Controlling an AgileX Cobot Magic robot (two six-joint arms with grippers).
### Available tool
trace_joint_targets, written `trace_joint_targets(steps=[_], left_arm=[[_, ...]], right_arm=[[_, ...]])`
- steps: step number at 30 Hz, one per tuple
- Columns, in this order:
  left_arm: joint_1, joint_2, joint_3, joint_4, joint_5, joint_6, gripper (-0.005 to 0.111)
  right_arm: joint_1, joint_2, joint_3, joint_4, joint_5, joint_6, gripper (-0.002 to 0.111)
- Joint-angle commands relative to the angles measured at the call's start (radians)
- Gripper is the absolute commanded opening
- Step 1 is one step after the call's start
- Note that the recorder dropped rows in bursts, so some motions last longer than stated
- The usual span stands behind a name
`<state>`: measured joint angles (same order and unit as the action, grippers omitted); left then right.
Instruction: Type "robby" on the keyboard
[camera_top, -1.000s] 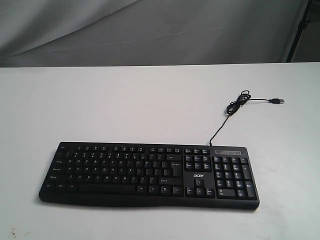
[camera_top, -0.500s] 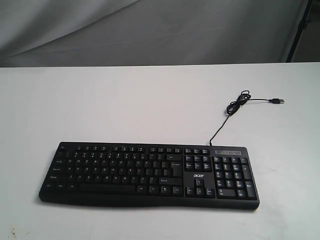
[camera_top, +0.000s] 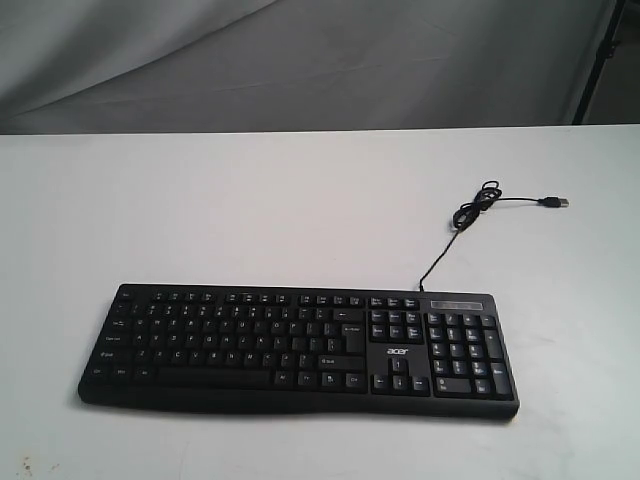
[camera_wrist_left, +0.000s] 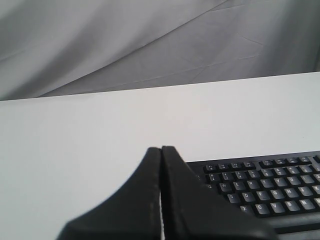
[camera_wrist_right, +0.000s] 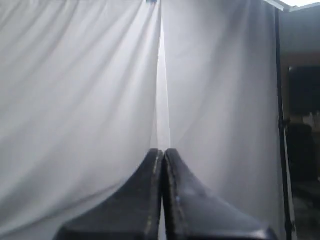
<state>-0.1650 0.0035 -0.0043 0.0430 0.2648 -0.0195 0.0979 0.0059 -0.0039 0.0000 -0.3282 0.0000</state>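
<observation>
This is looking like a lab test set-up: a grey cloth backdrop (camera_top: 300, 60) is hanging behind a plain white table (camera_top: 250, 210), where the keyboard (camera_top: 300, 345) is lying with its USB plug (camera_top: 553, 202) loose.

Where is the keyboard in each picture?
Exterior view: keyboard low in the middle, on the white table.
Left wrist view: one end of it shows beside the shut jaws.
Right wrist view: not in it.
Shared landmark: the grey curtain, in all three views.
</observation>
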Motion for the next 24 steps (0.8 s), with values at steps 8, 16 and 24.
trace_joint_targets(steps=[8,16,24], left_arm=[[-0.006,-0.003,0.004,0.005,-0.005,-0.003,0.0],[-0.006,-0.003,0.004,0.005,-0.005,-0.003,0.0],[-0.006,-0.003,0.004,0.005,-0.005,-0.003,0.0]], right_arm=[[-0.008,-0.006,-0.011,-0.039,-0.258,0.574,0.0],[0.027,0.244,-0.355,-0.773,-0.104,1.148,0.0],[0.042,0.967,-0.884,-1.624,-0.611,1.702,0.0]])
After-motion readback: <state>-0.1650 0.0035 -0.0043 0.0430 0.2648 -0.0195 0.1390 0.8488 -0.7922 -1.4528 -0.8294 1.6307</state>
